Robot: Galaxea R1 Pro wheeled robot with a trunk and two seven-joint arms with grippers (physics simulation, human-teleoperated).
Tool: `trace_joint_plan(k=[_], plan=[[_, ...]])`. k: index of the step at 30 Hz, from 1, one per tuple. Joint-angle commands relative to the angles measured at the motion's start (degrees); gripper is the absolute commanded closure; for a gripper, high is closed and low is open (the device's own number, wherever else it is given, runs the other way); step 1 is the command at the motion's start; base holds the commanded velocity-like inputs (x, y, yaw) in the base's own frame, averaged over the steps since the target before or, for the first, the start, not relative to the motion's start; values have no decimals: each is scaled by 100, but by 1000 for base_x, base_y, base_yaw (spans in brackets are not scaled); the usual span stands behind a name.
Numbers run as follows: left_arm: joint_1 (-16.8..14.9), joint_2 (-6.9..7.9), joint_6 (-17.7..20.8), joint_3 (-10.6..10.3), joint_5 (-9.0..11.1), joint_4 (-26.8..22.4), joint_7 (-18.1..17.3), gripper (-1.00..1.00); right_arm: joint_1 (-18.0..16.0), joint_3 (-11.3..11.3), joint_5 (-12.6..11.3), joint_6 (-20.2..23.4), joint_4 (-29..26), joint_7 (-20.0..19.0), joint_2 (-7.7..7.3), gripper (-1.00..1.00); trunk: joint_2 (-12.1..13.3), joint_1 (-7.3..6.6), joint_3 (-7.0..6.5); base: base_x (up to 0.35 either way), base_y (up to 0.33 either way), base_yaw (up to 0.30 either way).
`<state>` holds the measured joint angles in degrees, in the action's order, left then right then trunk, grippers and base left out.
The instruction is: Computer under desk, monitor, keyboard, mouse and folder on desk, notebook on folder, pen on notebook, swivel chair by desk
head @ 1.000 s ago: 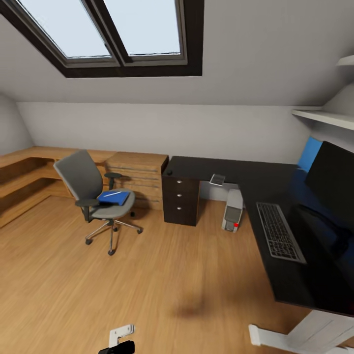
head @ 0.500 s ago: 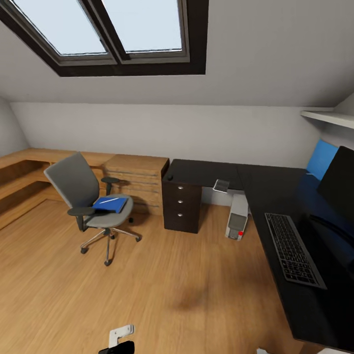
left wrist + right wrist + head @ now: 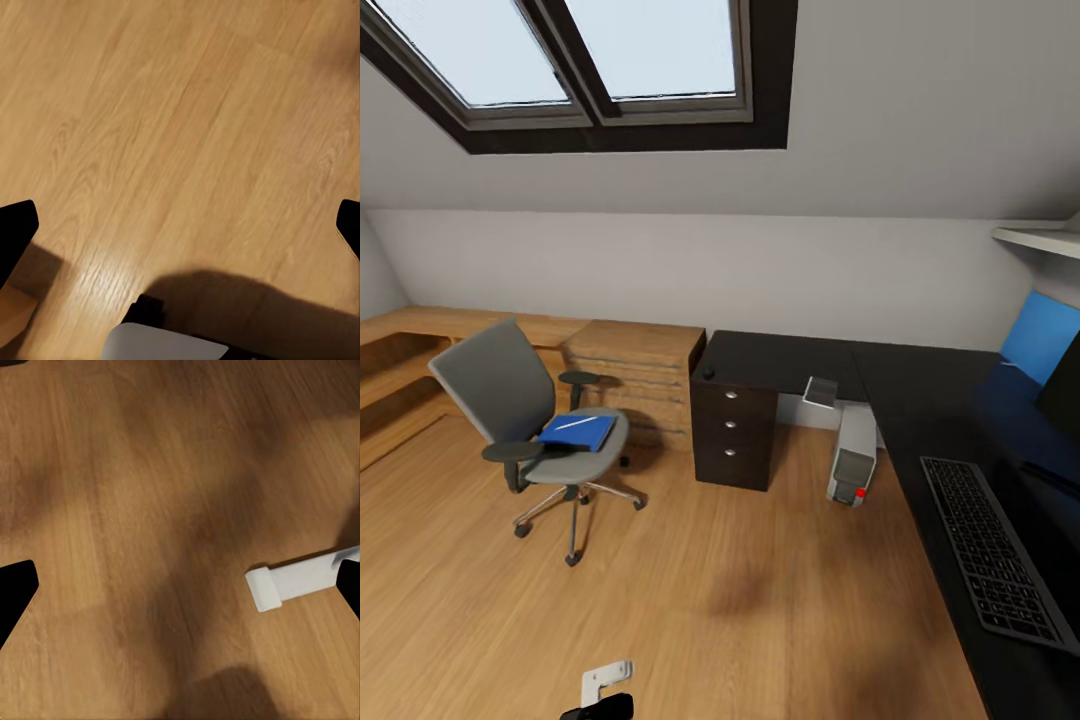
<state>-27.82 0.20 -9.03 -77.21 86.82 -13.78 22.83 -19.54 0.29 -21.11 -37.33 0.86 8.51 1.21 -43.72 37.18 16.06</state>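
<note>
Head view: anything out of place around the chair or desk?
Yes. The blue folder lies on the chair seat, something white on it, away from the desk. The mouse sits at the desk's far corner, far from the keyboard.

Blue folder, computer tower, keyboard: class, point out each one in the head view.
blue folder (image 3: 578, 432), head view, middle of its cover, on the chair seat.
computer tower (image 3: 852, 452), head view, its grey front face.
keyboard (image 3: 993, 545), head view, its key field.
</note>
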Motion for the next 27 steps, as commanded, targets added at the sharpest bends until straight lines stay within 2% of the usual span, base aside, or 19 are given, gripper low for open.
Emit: trace_joint_plan(k=[1,10,16,27], plan=[[-6,3,-28,-46,54,-10,28,-100,-6,6,1,-20,9,19,2,-100,-5,2,8,91,5,0],[-5,17,-37,-42,54,-10,28,-100,-7,6,1,-28,6,19,0,-100,-5,2,8,33,1,0],[-9,24,-37,-40,54,-3,28,-100,-7,6,1,-29,3,16,-6,-100,-5,2,8,239,0,-20],[-5,13,-40,-41,46,-9,32,-100,-7,6,1,-26,9,11,-3,-100,-5,2,8,52,0,-207]])
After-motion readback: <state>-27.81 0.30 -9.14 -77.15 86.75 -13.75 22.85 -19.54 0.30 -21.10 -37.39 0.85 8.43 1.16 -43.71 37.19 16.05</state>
